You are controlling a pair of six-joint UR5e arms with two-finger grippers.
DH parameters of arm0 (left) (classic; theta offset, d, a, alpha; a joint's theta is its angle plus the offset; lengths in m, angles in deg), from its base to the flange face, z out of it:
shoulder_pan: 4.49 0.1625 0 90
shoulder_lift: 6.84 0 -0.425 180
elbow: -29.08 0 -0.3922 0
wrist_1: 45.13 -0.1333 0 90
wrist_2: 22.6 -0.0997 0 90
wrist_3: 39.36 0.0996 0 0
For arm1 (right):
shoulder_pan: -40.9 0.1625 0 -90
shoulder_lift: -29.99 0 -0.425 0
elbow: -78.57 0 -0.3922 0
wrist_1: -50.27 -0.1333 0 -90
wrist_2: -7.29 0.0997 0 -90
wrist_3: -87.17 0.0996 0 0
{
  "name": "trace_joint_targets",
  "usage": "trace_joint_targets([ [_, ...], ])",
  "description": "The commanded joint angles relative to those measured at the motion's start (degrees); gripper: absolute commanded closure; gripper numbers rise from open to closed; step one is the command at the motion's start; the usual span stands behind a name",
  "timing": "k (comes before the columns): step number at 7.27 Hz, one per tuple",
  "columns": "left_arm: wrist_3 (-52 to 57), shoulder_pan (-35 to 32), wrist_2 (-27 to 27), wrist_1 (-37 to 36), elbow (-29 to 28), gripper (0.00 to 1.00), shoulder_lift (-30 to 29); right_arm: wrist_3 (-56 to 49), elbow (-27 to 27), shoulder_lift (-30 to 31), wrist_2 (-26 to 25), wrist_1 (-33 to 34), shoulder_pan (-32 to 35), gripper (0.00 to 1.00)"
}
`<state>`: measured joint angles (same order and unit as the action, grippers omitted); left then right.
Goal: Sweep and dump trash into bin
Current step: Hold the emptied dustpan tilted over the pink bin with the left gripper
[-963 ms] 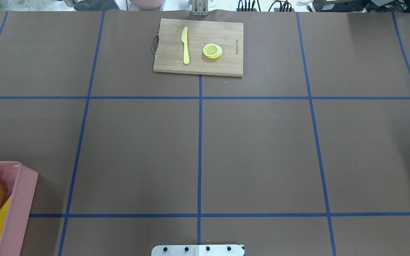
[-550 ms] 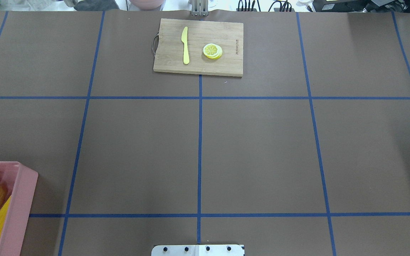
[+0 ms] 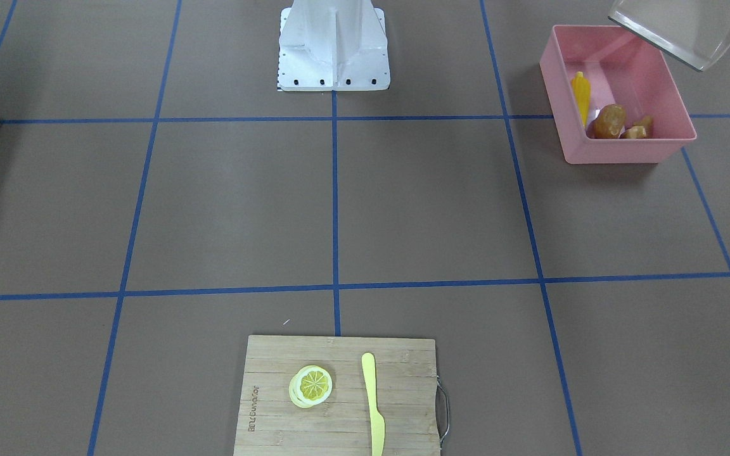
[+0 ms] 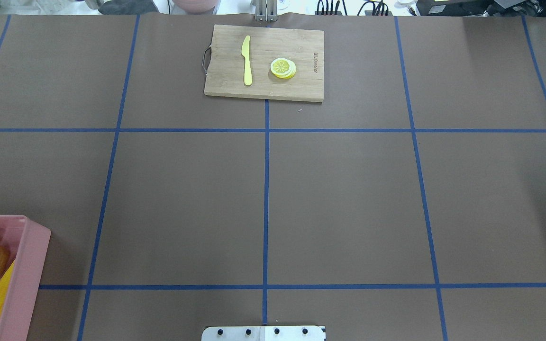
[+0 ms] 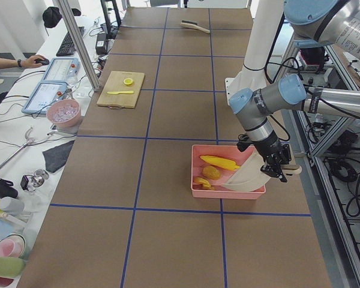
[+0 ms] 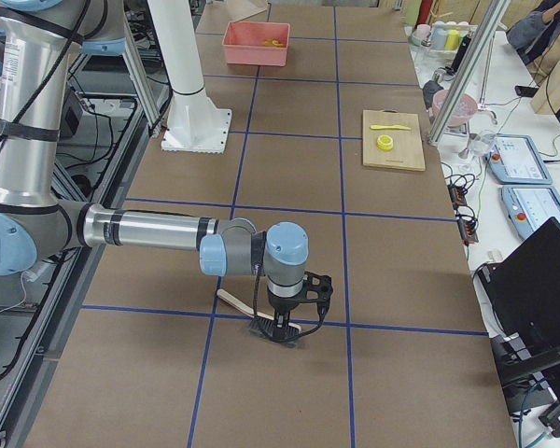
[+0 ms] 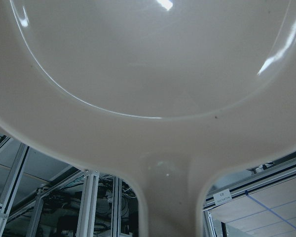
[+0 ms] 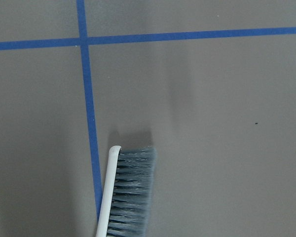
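The left gripper [image 5: 277,170], grip not possible to tell, is tipping the dustpan [image 5: 246,179] over the bin [image 5: 210,193] at 8 o'clock, where the trash [image 5: 219,162] is lying; it should be lifting clear of the walls.

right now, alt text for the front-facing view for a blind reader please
A pink bin at the top right of a brown, blue-taped table holds a yellow corn cob, an orange-brown potato and a ginger root, with a pale dustpan tilted over its upper right corner. At the bottom edge, a cutting board carries a lemon slice and a yellow knife.
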<state>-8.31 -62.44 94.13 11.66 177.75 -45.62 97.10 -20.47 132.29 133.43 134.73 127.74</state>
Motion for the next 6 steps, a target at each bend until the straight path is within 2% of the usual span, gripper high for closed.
trace_joint_targets([
  [1, -1.34, -2.68, -1.32, -0.27, -0.31, 1.00, -2.51, 0.00, 0.26, 0.00, 0.07, 0.00, 0.00, 0.00],
  [3, -11.23, -3.57, -1.06, -0.10, -1.88, 1.00, -7.16, 0.00, 0.35, 0.00, -0.02, 0.00, 0.00, 0.00],
  [6, -23.02, -10.76, -0.71, 0.43, -4.26, 1.00, -14.90, 0.00, 0.61, -0.09, 0.16, 0.00, 0.00, 0.00],
])
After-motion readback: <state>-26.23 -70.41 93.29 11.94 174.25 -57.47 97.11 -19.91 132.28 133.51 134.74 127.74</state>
